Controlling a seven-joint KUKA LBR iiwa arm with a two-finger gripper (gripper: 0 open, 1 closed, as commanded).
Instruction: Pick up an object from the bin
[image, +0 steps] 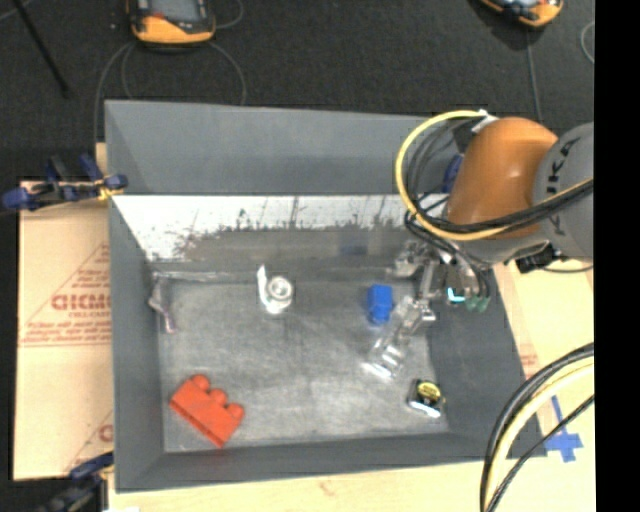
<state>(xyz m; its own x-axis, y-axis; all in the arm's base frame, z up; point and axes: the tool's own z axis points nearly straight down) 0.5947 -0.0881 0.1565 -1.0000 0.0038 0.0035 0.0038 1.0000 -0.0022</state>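
Grey bin (300, 395) floor; gripper (398, 340) just right of blue block (378, 303), its spread unreadable. Block likely light and rigid; pinch its flat sides.

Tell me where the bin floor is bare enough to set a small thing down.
The widest bare floor lies in the middle, between the white cylinder, the red block and the blue piece. The front strip from the red block to the black-and-yellow thing is free too. It is crowded on the right, where the gripper hangs beside the blue piece.
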